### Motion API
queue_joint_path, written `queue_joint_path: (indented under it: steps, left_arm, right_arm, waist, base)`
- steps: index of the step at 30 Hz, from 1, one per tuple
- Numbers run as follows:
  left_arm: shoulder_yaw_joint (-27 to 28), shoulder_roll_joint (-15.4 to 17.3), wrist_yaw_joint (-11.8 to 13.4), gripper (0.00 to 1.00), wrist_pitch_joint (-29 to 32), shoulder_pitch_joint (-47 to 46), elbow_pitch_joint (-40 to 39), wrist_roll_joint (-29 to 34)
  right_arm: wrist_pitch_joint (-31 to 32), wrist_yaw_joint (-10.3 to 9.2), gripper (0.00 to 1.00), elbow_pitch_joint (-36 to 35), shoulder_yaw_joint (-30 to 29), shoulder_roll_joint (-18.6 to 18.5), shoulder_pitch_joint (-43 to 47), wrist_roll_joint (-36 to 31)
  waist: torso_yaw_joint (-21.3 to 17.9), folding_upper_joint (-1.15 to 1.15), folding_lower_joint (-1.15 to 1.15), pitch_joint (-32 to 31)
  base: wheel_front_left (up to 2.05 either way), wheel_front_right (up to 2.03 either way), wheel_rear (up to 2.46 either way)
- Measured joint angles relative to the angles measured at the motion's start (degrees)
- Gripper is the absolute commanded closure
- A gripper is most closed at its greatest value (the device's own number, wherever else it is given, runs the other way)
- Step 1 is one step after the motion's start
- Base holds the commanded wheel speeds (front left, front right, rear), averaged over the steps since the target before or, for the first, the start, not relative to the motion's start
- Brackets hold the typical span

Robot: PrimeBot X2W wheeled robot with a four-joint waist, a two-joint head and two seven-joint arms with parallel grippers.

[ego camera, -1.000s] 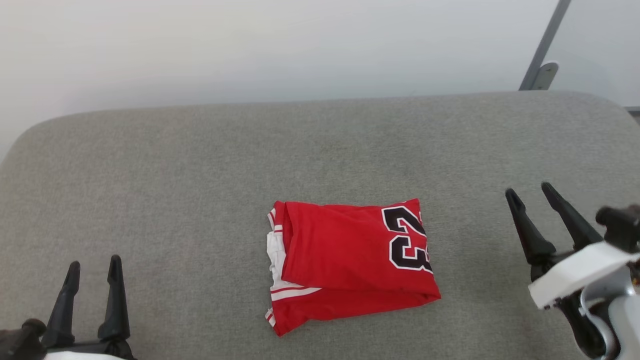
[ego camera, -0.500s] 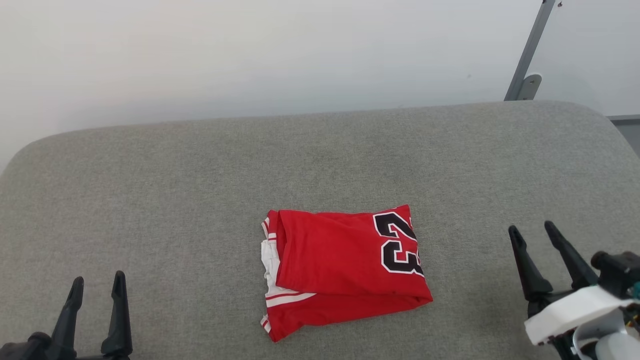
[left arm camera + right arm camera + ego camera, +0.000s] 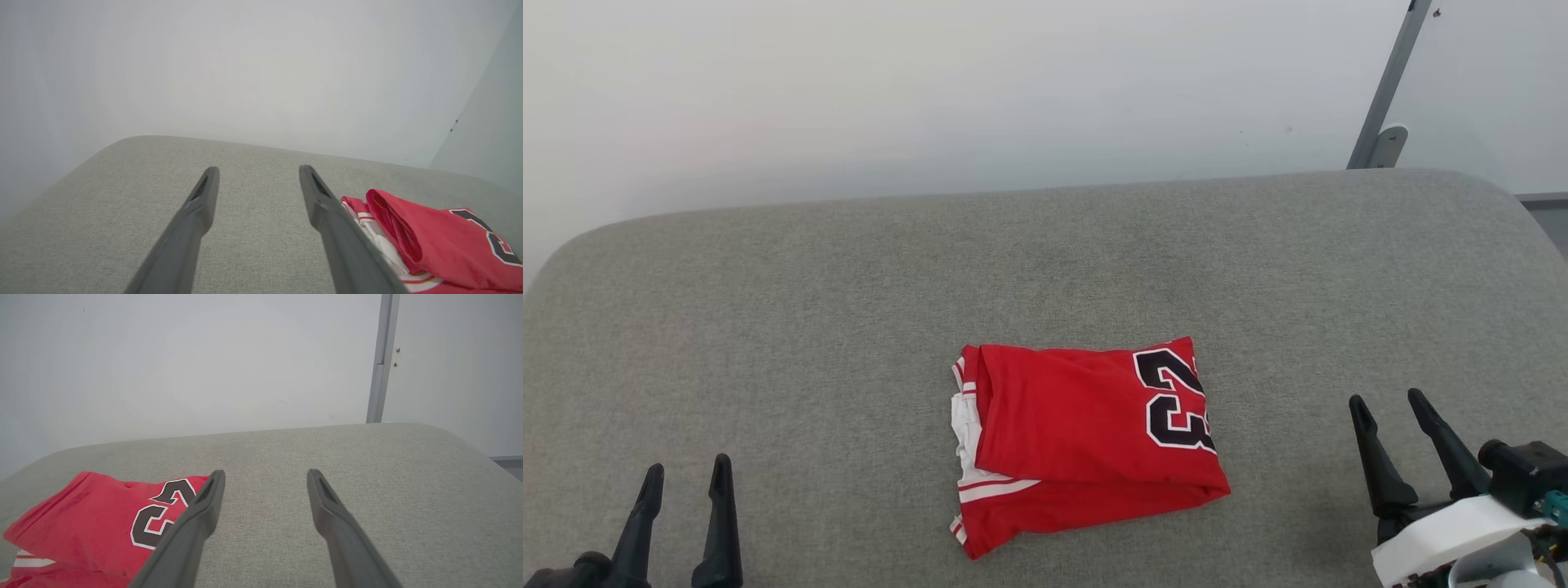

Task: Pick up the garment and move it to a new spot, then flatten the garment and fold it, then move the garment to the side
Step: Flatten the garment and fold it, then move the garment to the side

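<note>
The garment, a red jersey with a black "23" and white striped trim, lies folded into a rough rectangle on the grey cushioned surface, near its front middle. The left gripper stands open at the lower left, well away from the cloth, nothing between its fingers. At the lower right the right gripper is open too, clear of the jersey. In the left wrist view the garment lies just right of the left gripper. In the right wrist view the garment lies left of the right gripper.
A pale wall rises behind the cushioned surface. A grey metal post with a bracket stands at the back right. The surface's rounded corners fall away at the far left and far right.
Both grippers have drawn back toward the bottom of the head view, the right one by far the most. The camera shifted slightly. The folded garment lies as before.
</note>
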Motion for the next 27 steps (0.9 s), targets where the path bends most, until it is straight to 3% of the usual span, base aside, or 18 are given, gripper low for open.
queue_joint_path:
  steps: [19,27]
  left_arm:
    - [-1.53,-0.1,0.0,0.0,0.0,-0.57,0.21,1.68]
    - [-2.0,0.1,0.0,0.0,0.0,-1.25,-0.05,1.48]
  right_arm:
    - [0.03,0.0,0.0,-1.12,0.97,0.68,0.94,-0.81]
    - [9.2,0.0,0.0,-0.18,7.59,-2.86,-5.19,5.23]
  waist:
    - [1.54,0.0,0.0,0.38]
    - [3.84,0.0,0.0,1.71]
  base:
    - [0.0,0.0,0.0]
    - [0.0,0.0,0.0]
